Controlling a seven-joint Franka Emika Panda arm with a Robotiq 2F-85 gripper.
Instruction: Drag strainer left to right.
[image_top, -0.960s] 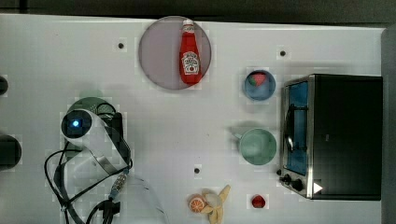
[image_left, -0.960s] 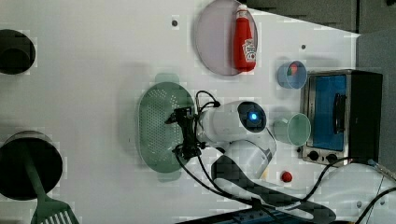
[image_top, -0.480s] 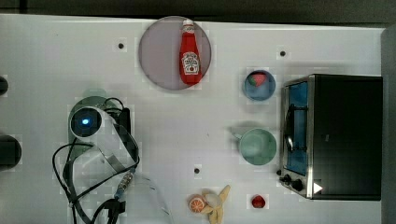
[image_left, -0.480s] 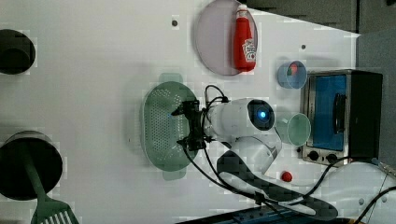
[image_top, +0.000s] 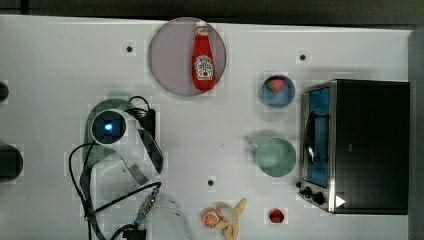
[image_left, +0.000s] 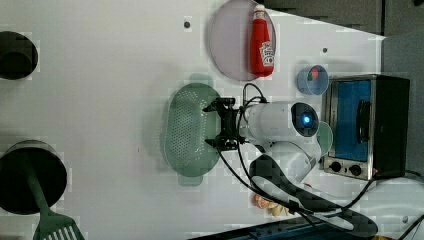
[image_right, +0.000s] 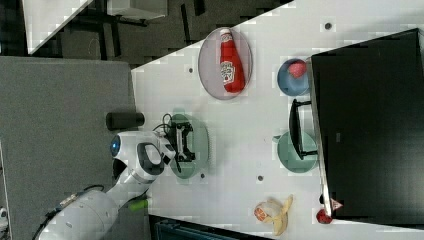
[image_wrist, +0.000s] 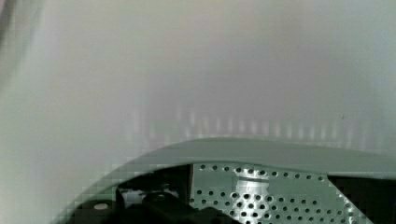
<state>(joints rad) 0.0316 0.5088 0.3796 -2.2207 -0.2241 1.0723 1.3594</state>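
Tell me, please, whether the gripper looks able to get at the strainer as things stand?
Probably yes: the gripper hangs open right at the strainer, over its rim on the left view's right, with nothing between them and bare table around.

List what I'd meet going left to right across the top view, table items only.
strainer under the gripper → plate with ketchup bottle → orange and banana → green mug → toaster oven.

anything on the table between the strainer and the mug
No: in the top view the table lies bare between the strainer and the mug.
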